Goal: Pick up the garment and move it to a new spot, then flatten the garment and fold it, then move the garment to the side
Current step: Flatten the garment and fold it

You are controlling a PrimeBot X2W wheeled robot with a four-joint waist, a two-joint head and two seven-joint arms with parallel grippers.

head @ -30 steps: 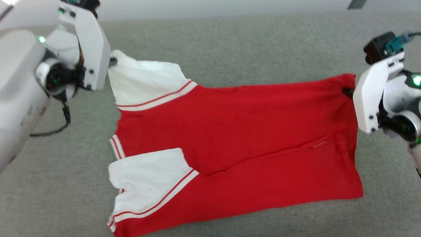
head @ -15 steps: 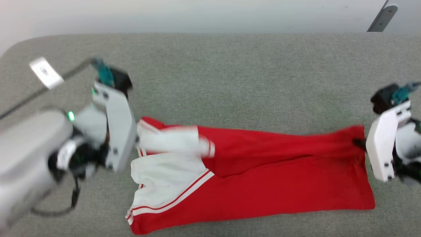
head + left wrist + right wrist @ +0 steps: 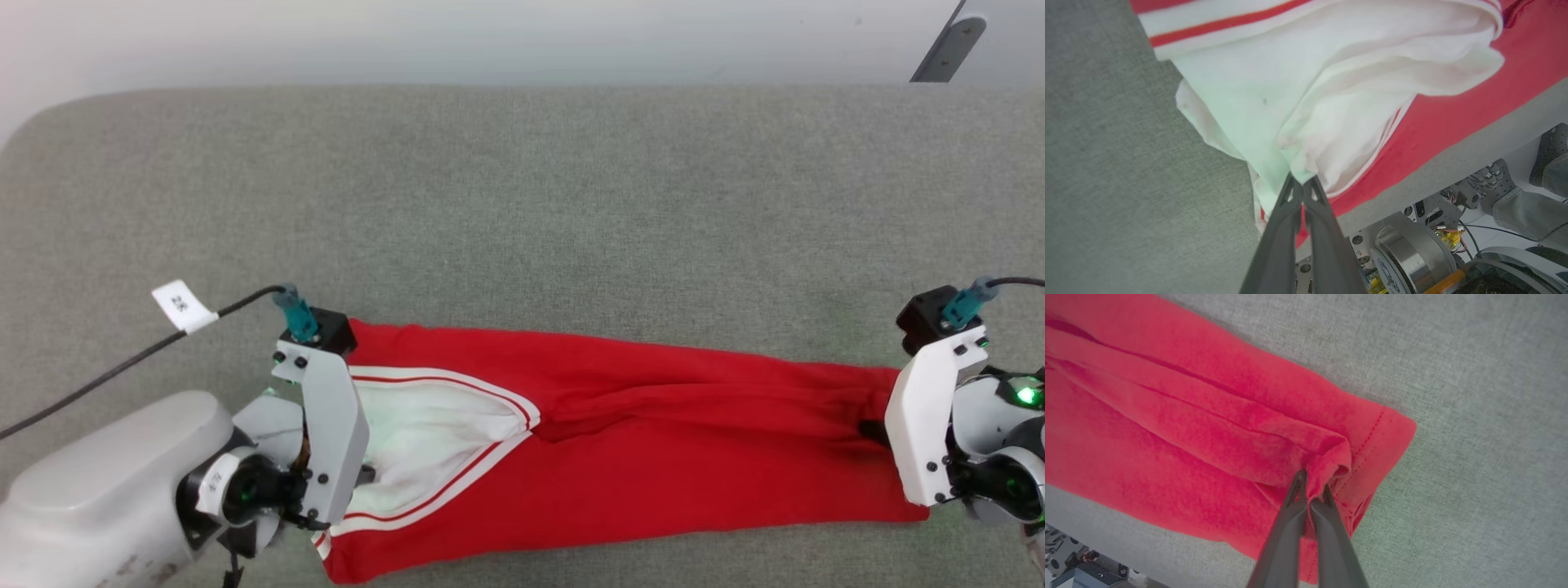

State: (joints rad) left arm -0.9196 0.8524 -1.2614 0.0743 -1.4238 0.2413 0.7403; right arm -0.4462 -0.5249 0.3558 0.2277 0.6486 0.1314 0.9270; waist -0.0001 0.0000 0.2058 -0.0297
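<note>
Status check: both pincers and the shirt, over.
Left pincer shut on white sleeve of red-and-white jersey T-shirt. Right pincer shut on its red hem. Shirt folded lengthwise, flat on grey fabric surface. Nothing seen blocking.

Beyond the garment (image 3: 653, 457), the grey surface (image 3: 522, 204) lay open across its whole width to the far edge. The garment stretched as a long band between the left gripper (image 3: 1302, 183) and the right gripper (image 3: 1312, 486), with a thin bare margin along its near side. A tagged black cable (image 3: 122, 366) crossed the surface left of the left gripper.
</note>
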